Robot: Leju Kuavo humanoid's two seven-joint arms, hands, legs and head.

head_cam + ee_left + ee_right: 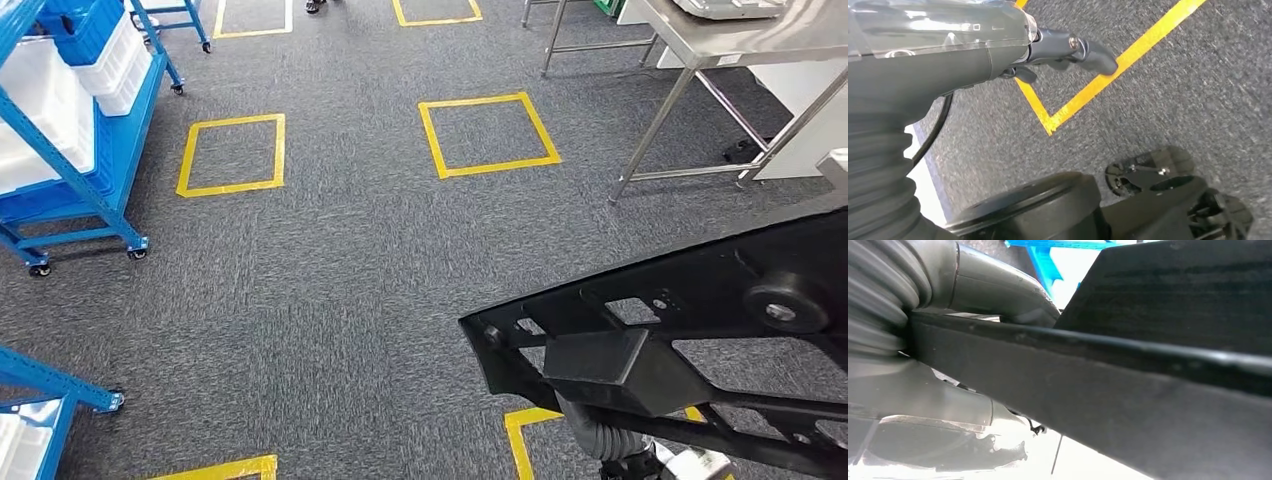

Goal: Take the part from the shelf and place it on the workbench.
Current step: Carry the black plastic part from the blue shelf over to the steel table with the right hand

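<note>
The part (700, 300) is a large black frame with cut-outs, carried low at the right over the grey carpet. My right hand (993, 290) grips it, the grey thumb lying over one black bar (1148, 390). In the head view the frame hides most of that hand, and its ribbed wrist cover (610, 440) pokes out beneath. My left hand (1068, 50) hangs beside my body over the floor, dark fingers loosely apart and holding nothing. The steel workbench (760, 40) stands at the far right. The blue shelf (100, 150) stands at the left.
White and blue bins (40, 110) fill the wheeled blue shelf. A second blue rack corner (50, 385) juts in at the lower left. Yellow tape squares (488, 135) mark the carpet. The workbench's steel legs (650, 130) reach the floor at the right.
</note>
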